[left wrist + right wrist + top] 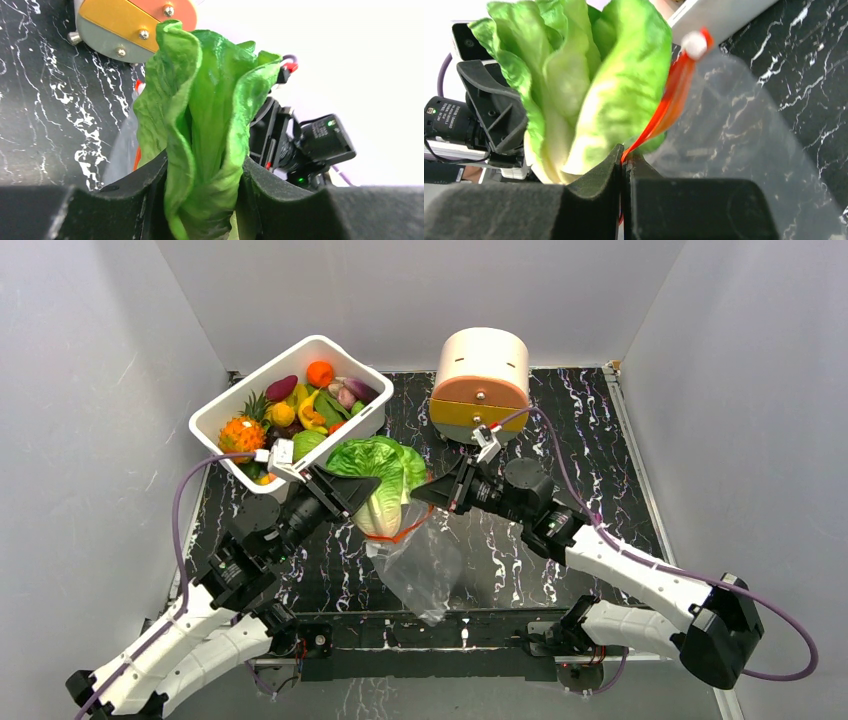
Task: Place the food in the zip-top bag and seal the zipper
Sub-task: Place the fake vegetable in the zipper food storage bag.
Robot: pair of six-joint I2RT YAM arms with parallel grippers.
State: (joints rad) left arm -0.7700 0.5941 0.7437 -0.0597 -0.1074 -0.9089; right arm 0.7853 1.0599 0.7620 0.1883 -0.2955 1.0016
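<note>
My left gripper (352, 490) (202, 170) is shut on the leafy green-and-white lettuce (383, 475) (205, 115), clamping its leaves and holding it above the table. The lettuce's pale base (554, 150) points down at the mouth of the clear zip-top bag (425, 565) (744, 150), and the orange-red zipper (405, 533) (669, 100) curves round that base. The right gripper (432, 490) (624, 155) is shut on the zipper strip, and the bag hangs from it. Other food (300, 405) lies in the white tub.
The white tub (250, 390) stands at the back left, just behind the left gripper. At the back centre is a round cream-and-orange drawer box (480, 380) (130, 25), close behind the right wrist. Grey walls close in the marbled black table (590, 440) on three sides.
</note>
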